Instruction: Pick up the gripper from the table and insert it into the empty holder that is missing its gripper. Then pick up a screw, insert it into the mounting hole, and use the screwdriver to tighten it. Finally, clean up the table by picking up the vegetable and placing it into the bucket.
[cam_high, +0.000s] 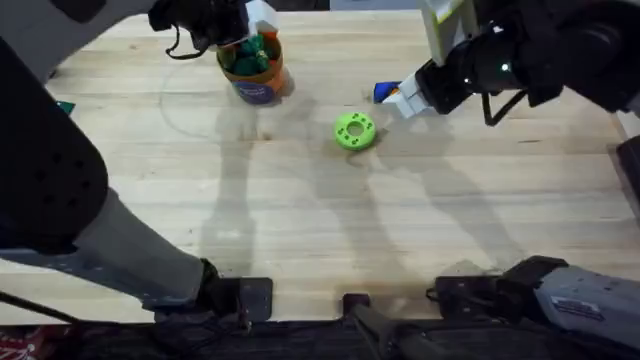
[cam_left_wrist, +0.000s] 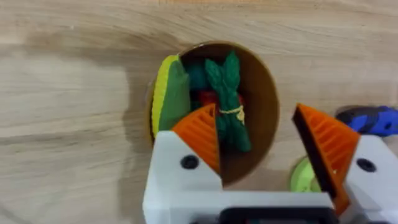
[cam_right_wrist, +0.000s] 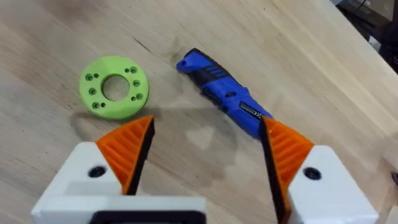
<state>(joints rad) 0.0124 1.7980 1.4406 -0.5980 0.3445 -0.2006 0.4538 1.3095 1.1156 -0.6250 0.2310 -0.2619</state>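
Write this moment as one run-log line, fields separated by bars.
left gripper: open above bucket | vegetable: inside bucket | right gripper: open beside screwdriver

Overhead looks down, wrist views close

I can read no text anywhere. The bucket (cam_high: 253, 72), near the table's (cam_high: 300, 220) far edge, carries a blue label band with pale marks on it, too blurred for me to make out letters. The screwdriver (cam_right_wrist: 225, 94) has a small pale strip of print on its blue body, too small to read. The green disc (cam_right_wrist: 114, 87) bears only holes, no numbers. No brand marks legible on the white gripper housings.
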